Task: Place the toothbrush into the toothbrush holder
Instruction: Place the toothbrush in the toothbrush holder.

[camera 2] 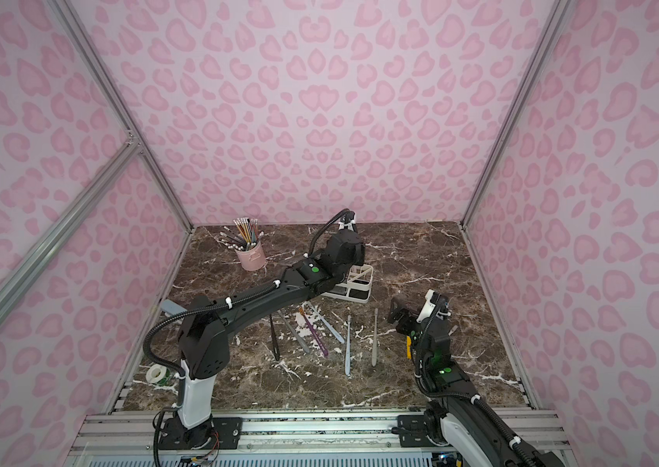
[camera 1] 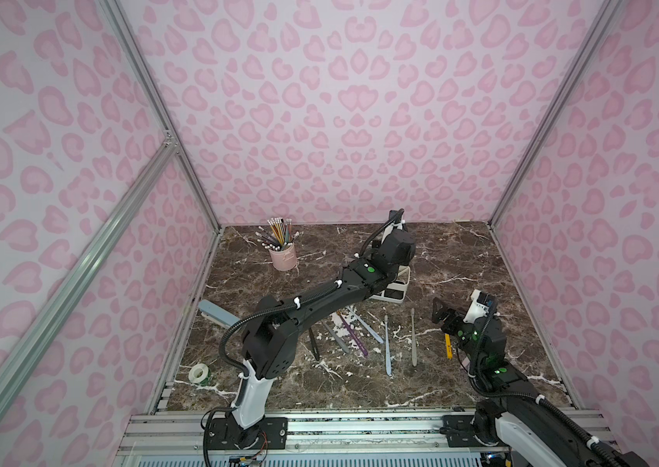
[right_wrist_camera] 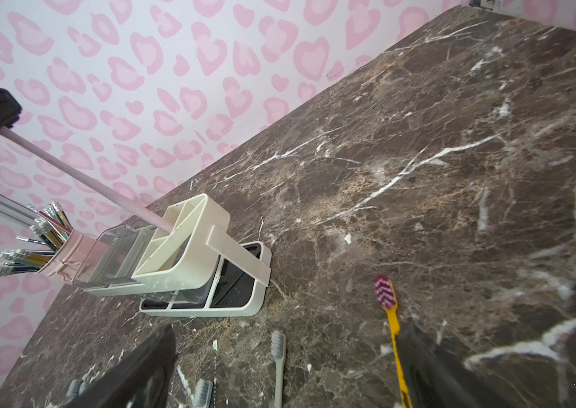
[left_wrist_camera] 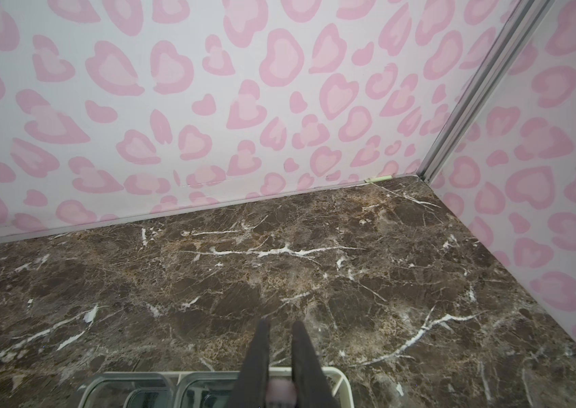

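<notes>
Clamping pink toothbrush [right_wrist_camera: 88,178], left gripper [left_wrist_camera: 281,325] holds it in toothbrush holder [right_wrist_camera: 187,268].

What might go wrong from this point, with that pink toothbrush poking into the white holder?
The pink toothbrush enters the toothbrush holder on a slant, gripped by the left gripper at its far end; let go, it might flop sideways or lever the light-looking holder over. Pulling back, the left arm might also brush the pencil cup standing near the holder.
</notes>
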